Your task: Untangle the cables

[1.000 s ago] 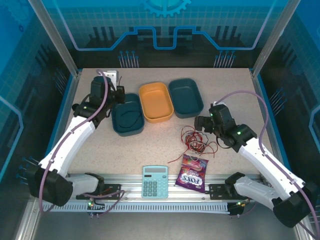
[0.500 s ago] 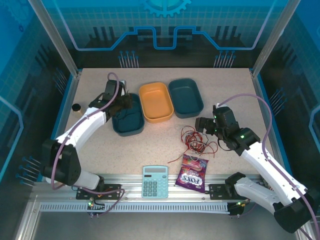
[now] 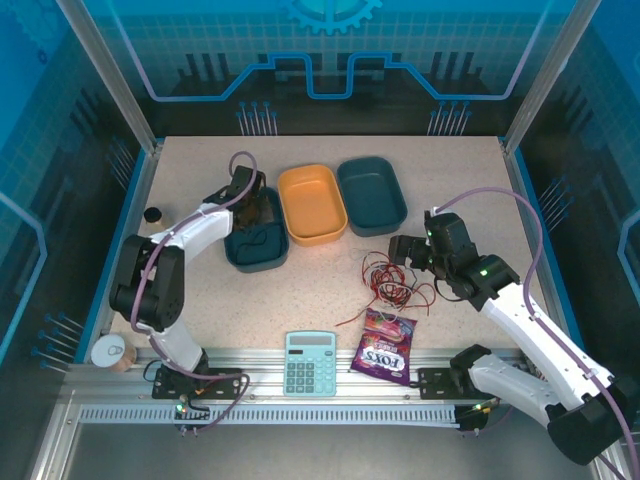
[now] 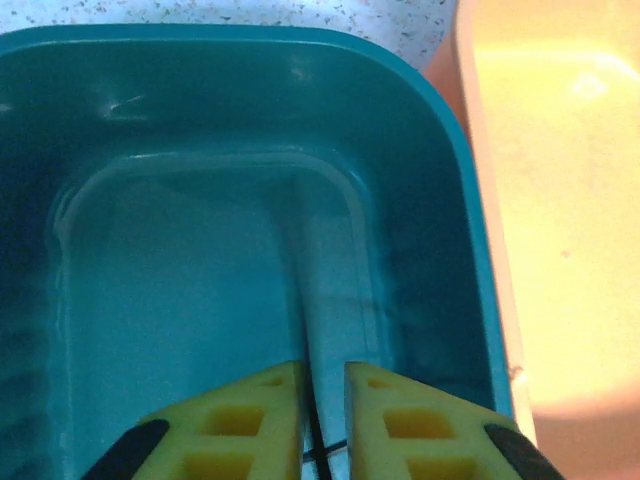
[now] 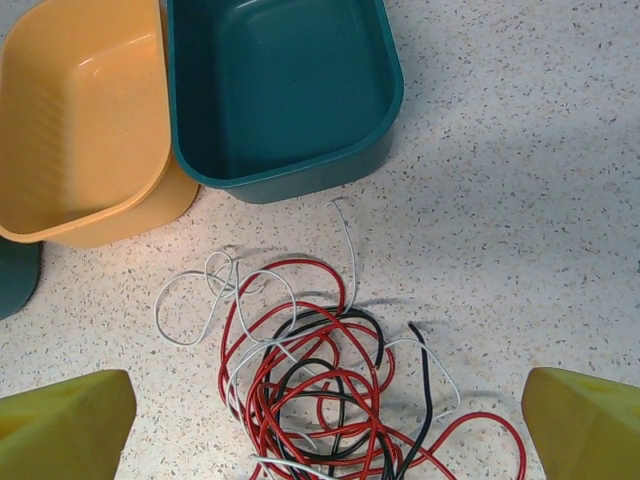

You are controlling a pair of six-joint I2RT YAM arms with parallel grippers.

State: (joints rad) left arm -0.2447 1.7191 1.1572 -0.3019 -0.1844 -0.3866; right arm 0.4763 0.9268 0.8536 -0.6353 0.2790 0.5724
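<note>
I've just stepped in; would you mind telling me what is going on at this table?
Two robot arms are sorting out a cable tangle. The left tool is down inside the left teal bin, jaws slightly apart with a thin black cable running between them. The right tool, wide open, hovers above the tangle of red, black and white cables lying on the table, holding nothing.

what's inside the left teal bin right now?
A black cable lies on the floor of the left teal bin, passing through the left gripper's narrow finger gap. Nothing else can be seen under the gripper.
</note>
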